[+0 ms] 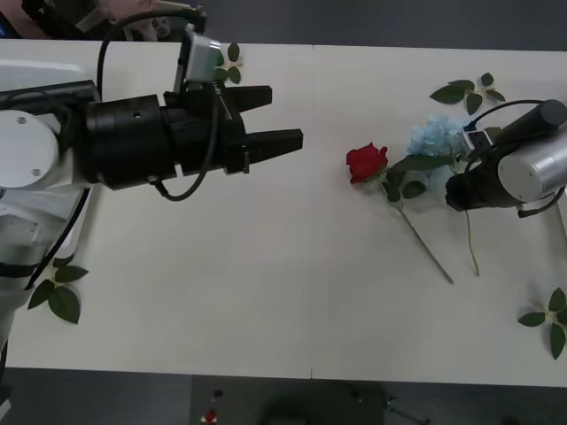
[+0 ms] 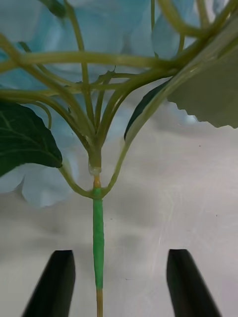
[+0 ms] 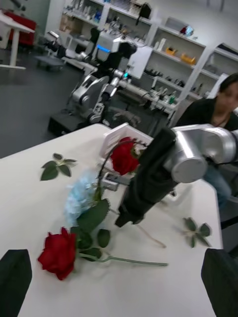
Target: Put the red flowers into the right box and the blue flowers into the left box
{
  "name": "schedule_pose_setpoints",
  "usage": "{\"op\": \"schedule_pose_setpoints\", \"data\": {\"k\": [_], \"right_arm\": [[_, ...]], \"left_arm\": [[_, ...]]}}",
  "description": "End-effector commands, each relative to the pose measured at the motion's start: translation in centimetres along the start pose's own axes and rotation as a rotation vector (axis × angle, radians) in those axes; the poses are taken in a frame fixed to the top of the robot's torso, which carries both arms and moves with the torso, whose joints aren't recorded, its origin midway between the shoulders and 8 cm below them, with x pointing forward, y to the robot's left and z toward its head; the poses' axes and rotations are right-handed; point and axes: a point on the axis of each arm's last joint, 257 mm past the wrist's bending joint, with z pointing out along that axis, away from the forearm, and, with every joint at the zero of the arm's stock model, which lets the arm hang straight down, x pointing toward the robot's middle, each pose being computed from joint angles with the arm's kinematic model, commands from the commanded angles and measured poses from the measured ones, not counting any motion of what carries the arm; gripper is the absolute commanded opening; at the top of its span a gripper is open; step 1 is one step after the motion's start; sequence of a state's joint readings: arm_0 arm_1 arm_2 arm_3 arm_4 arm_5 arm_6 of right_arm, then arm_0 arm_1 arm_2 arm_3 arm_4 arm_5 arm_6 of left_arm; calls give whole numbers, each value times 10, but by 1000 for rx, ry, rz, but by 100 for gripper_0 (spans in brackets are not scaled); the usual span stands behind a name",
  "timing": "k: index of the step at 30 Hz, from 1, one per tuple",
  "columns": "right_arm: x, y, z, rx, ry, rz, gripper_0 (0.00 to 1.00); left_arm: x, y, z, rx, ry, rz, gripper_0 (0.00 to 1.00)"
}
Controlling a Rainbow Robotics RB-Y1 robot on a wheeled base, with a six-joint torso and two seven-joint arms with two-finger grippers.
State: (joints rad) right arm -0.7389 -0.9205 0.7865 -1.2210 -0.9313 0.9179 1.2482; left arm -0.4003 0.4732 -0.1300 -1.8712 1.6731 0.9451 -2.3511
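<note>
Lying on the white surface (image 1: 266,292) are one red rose (image 1: 366,163) and one pale blue flower (image 1: 436,138), side by side toward the robot's right, with the rose's thin stem running back toward the robot. Loose green leaf sprigs are resting at four spots: near the far edge (image 1: 229,64), at the far right (image 1: 467,91), at the near left (image 1: 56,289) and at the near right (image 1: 551,319).

The right claw (image 1: 454,193) is hanging low over the blue flower's stem. The right wrist view is showing what the front view hides: two black fingers (image 2: 52,282) are standing apart, one on each side of the green stem (image 2: 98,233), with no visible contact. Pale blue petals and a dark leaf (image 2: 25,138) are sitting beyond the fingers.

The left claw (image 1: 275,119) is hovering above the surface's left half, its two black fingers apart and holding nothing.

The left wrist view is looking across the surface at the rose (image 3: 58,253), the blue flower (image 3: 79,197) and the right arm's black end (image 3: 144,190) above them. A white box (image 3: 115,141) with a second red rose (image 3: 124,157) at it is standing at the right edge. Behind are shelving, another robot and a seated person.
</note>
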Motion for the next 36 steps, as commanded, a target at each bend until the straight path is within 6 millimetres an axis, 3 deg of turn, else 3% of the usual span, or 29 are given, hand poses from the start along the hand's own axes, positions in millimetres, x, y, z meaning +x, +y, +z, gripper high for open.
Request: {"op": "schedule_pose_setpoints", "data": {"k": [1, 5, 8, 14, 22, 26, 30, 36], "right_arm": [[-31, 0, -10, 2, -54, 38, 34], [-34, -1, -11, 3, -58, 43, 8], [-41, -1, -16, -9, -66, 61, 0], [-66, 5, -41, -98, -120, 121, 0], [-117, 33, -117, -291, -246, 143, 0], [-133, 58, -150, -408, -315, 92, 0], [-139, 94, -184, -588, -370, 70, 0], [-140, 136, -205, -724, -426, -42, 0]], "left_arm": [[-1, -19, -19, 68, 19, 110, 100], [25, -21, -21, 55, 28, 133, 100], [32, -22, -20, 48, 26, 141, 100], [32, -21, -19, 45, 40, 137, 100], [38, -18, -27, 41, 63, 135, 100], [38, -18, -27, 41, 63, 135, 100], [38, -18, -27, 41, 63, 135, 100], [38, -18, -27, 41, 63, 135, 100]]}}
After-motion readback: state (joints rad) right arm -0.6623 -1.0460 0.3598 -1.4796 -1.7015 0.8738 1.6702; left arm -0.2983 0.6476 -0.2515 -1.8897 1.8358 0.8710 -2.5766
